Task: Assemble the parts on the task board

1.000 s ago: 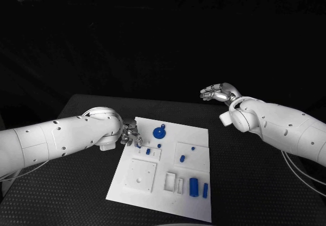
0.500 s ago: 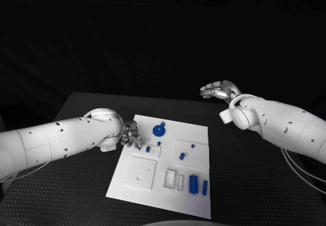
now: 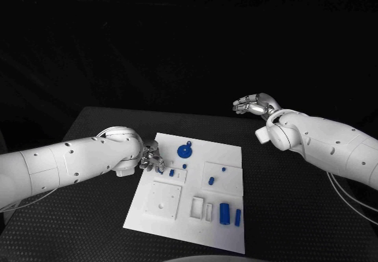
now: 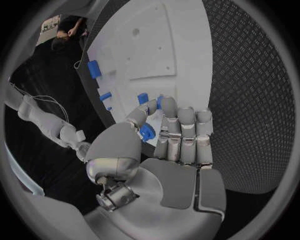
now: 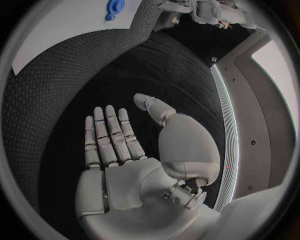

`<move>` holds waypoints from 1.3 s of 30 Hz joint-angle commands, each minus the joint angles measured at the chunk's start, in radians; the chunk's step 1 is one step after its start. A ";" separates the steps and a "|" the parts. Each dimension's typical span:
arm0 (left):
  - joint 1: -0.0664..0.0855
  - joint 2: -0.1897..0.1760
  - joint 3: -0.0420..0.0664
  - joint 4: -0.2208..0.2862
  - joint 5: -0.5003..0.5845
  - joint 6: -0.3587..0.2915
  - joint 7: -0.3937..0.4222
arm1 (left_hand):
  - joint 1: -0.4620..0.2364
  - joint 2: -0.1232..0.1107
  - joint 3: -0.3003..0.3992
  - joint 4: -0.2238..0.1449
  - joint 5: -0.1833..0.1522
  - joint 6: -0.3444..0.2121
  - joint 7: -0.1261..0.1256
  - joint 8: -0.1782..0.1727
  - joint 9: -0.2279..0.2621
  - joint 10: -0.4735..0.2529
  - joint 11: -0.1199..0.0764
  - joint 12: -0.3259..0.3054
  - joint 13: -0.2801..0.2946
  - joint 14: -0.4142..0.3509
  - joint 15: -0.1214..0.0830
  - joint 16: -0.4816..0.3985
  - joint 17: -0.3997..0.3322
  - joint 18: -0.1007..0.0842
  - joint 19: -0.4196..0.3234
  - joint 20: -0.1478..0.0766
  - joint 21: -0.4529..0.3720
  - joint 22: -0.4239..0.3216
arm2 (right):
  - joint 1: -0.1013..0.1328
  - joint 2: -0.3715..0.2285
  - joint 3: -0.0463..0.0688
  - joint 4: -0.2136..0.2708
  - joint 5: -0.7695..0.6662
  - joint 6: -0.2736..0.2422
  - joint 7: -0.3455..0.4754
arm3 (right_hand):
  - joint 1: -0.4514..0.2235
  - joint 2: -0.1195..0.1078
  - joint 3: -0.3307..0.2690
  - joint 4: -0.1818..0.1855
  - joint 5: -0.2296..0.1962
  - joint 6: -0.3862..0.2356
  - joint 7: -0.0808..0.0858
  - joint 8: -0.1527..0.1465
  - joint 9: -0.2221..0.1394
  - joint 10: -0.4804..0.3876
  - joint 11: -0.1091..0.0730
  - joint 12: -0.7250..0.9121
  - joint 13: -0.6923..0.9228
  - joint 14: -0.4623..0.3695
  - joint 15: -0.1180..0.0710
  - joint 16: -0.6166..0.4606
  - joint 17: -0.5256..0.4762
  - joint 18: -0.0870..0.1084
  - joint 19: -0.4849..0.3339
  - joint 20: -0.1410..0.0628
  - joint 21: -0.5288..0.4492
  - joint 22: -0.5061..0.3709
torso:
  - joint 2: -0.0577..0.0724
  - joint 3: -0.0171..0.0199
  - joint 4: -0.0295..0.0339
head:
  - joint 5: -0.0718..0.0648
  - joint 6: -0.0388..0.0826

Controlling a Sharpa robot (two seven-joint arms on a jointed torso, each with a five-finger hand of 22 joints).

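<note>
The white task board lies in the middle of the black table. My left hand hovers at the board's left edge, near its far end. In the left wrist view, its thumb and fingers pinch a small blue part over the board. A blue round gear-like part sits at the far end, and small blue pegs stand mid-board. Two blue cylinders lie at the near right. My right hand is raised beyond the table's far right; its palm is empty and its fingers are straight.
Rectangular recesses and a square plate mark the near half of the board. Bare black tabletop lies to the right of the board and to its left. The right wrist view shows the gear on the board's corner.
</note>
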 commanded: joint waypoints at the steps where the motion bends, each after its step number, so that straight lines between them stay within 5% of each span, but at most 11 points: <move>1: -0.005 0.002 -0.001 -0.003 -0.012 0.010 -0.006 | -0.003 0.004 0.008 0.000 0.054 0.043 -0.037 0.029 0.077 0.048 -0.042 0.005 0.001 0.014 -0.019 0.006 0.002 0.008 0.006 -0.096 0.004 0.007 | -0.001 0.000 0.000 0.002 0.000 0.006 0.009 | -0.006 0.000 -0.006 0.000 0.006 0.002 0.007 0.002 -0.001 0.000 0.006 -0.002 -0.001 0.000 0.007 -0.002 -0.002 -0.016 -0.002 0.000 -0.004 0.002 | 0.001 0.0000 -0.0005 | 0.000 0.002; 32: -0.008 0.001 -0.001 -0.013 0.038 0.027 0.008 | -0.001 -0.003 0.018 -0.001 0.059 0.051 -0.041 0.029 0.082 0.054 -0.045 0.011 0.006 0.019 -0.020 0.014 0.004 0.010 0.011 -0.099 0.010 0.011 | -0.004 0.000 0.000 0.005 0.000 0.008 0.009 | -0.006 0.001 -0.006 0.001 0.006 0.002 0.006 0.002 -0.001 0.000 0.006 -0.002 -0.001 0.000 0.007 -0.001 -0.002 -0.017 -0.001 0.000 -0.006 0.004 | 0.000 -0.0012 -0.0002 | -0.001 -0.003; 35: -0.008 0.003 -0.001 -0.017 0.056 0.033 0.008 | 0.012 -0.002 0.025 -0.001 0.019 0.043 -0.039 0.023 0.088 0.045 -0.046 0.010 0.008 0.014 -0.021 0.016 0.005 0.011 0.008 -0.099 0.013 0.015 | -0.004 0.000 0.000 0.005 0.000 0.009 0.010 | -0.006 0.001 -0.006 0.001 0.006 0.002 0.006 0.002 -0.001 0.000 0.005 -0.002 -0.001 0.000 0.007 -0.001 -0.002 -0.017 -0.001 0.000 -0.006 0.004 | 0.001 -0.0015 -0.0007 | -0.002 -0.003; 39: -0.008 0.007 -0.001 -0.026 0.056 0.043 0.009 | 0.019 -0.003 0.027 -0.001 0.014 0.042 -0.040 0.023 0.091 0.043 -0.047 0.012 0.009 0.013 -0.021 0.018 0.006 0.011 0.006 -0.099 0.014 0.016 | -0.005 0.001 0.000 0.006 0.000 0.009 0.010 | -0.006 0.001 -0.006 0.001 0.006 0.002 0.006 0.002 -0.002 0.000 0.005 -0.002 -0.001 0.000 0.007 -0.001 -0.002 -0.017 -0.001 0.000 -0.007 0.004 | 0.001 -0.0008 -0.0014 | -0.002 -0.003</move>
